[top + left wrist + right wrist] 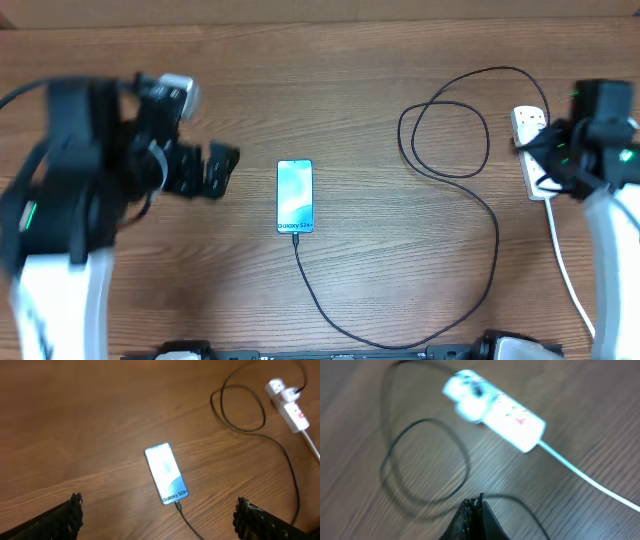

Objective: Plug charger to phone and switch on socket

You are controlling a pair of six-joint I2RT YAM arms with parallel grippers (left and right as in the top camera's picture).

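The phone [294,196] lies flat mid-table with its light-blue screen lit; it also shows in the left wrist view [166,473]. The black charger cable [494,240] has its tip in the phone's near end [177,505]. It loops right to a white plug [479,390] sitting in the white socket strip [527,122], which is blurred in the right wrist view [512,419]. My left gripper [222,170] is open and empty, left of the phone [159,517]. My right gripper [476,509] is shut and empty, above the table beside the strip [545,165].
The strip's thick white cord [570,270] runs toward the front right edge. The cable forms a loop [445,135] left of the strip. The strip shows far right in the left wrist view [290,402]. Wooden tabletop all round.
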